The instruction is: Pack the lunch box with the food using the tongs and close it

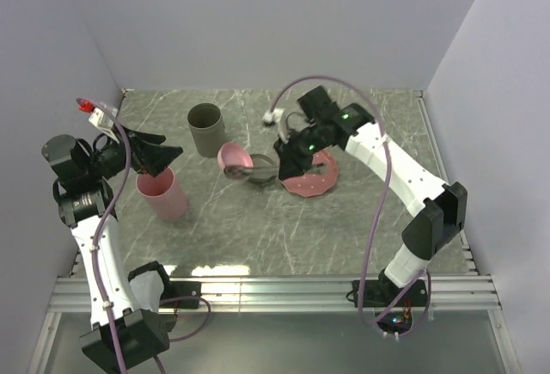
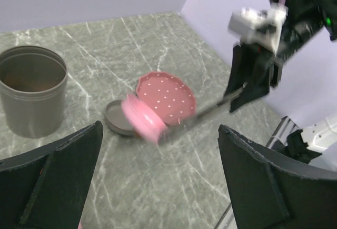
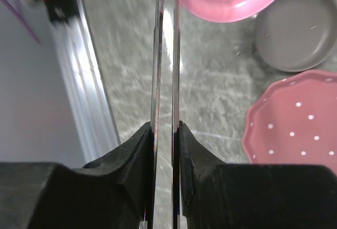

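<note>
My right gripper point(image 3: 165, 129) point(image 1: 286, 166) is shut on the slim grey metal tongs point(image 3: 156, 55), whose two arms run almost closed away from its fingers. In the left wrist view the tongs point(image 2: 205, 112) reach down to a tilted, blurred pink round lid or bowl point(image 2: 139, 117) point(image 1: 234, 157), whose edge they seem to touch. Beside it lie a shallow grey dish point(image 1: 262, 171) and a pink dotted plate point(image 1: 314, 178). No food shows on the plate. My left gripper point(image 1: 170, 156) point(image 2: 160, 129) hangs wide open and holds nothing, above a tall pink container point(image 1: 161, 193). I cannot tell which container is the lunch box.
A tall grey open container point(image 1: 206, 128) point(image 2: 32, 89) stands at the back of the marble-patterned tabletop. Walls close the table in on three sides, and a metal rail point(image 1: 275, 286) runs along the near edge.
</note>
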Controlling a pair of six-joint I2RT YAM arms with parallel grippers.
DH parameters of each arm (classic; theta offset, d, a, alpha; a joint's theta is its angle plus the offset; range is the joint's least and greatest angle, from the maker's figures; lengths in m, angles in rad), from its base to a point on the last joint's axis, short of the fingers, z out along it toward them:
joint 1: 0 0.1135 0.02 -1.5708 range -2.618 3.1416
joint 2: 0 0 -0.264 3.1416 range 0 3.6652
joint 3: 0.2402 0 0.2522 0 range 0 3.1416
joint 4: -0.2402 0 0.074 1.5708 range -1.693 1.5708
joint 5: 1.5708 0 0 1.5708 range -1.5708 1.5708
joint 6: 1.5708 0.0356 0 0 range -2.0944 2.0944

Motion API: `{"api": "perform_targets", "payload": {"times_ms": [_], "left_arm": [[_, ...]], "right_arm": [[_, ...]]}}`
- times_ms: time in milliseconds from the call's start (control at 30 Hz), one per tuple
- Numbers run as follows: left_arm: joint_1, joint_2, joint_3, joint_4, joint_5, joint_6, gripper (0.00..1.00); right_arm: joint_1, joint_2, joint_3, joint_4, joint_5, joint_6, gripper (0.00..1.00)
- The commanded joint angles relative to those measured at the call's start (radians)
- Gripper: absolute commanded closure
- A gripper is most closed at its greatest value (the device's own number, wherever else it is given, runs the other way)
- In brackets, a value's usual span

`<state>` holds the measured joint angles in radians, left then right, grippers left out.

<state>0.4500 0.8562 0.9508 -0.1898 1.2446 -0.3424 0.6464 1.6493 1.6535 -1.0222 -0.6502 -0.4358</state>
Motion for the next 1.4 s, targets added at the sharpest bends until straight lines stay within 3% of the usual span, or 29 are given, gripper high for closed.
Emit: {"api": "perform_targets", "payload": {"times_ms": [0,100,233,333,467,567,700,800,967,1167,1367], "left_arm": [[-0.005,-0.043,-0.064,0.330,0.020,-0.295,0.02],[-0.008,-0.068,-0.112,0.498,-0.017,-0.438,0.02],[-0.020,-0.077,-0.138,0.582,-0.111,-0.611,0.02],[-0.034,-0.115,-0.225,0.864,-0.114,-0.740,0.02],[-0.092,-0.145,-0.233,0.791,-0.149,-0.570,0.02],[-0.097,-0.117,-0.285,0.998,-0.128,-0.703,0.04],[-0.109,-0.083,-0.325,1.205,-0.192,-0.805,0.05],[-0.148,-0.028,-0.328,1.397,-0.217,-0.897,0.07],[-0.253,0.040,-0.291,1.493,-0.244,-0.874,0.10],[-0.300,0.086,-0.267,1.497,-0.315,-0.845,0.12],[-0.316,0.141,-0.230,1.559,-0.281,-0.836,0.17]], "right_arm": [[-0.086,-0.057,0.069,0.046,-0.238,0.103,1.00],[-0.145,-0.063,0.069,0.102,-0.340,0.176,1.00],[-0.200,-0.062,0.066,0.174,-0.454,0.267,1.00],[-0.237,-0.072,0.040,0.310,-0.560,0.415,1.00],[-0.260,-0.092,-0.009,0.467,-0.647,0.586,1.00],[-0.272,-0.111,-0.058,0.624,-0.704,0.733,1.00],[-0.281,-0.158,-0.153,0.972,-0.756,1.133,1.00],[-0.281,-0.172,-0.236,1.432,-0.760,1.465,1.00],[-0.278,-0.164,-0.271,1.665,-0.735,1.729,1.00],[-0.269,-0.187,-0.267,1.683,-0.730,1.760,1.00],[-0.208,-0.209,-0.251,1.550,-0.781,1.607,1.00]]}}
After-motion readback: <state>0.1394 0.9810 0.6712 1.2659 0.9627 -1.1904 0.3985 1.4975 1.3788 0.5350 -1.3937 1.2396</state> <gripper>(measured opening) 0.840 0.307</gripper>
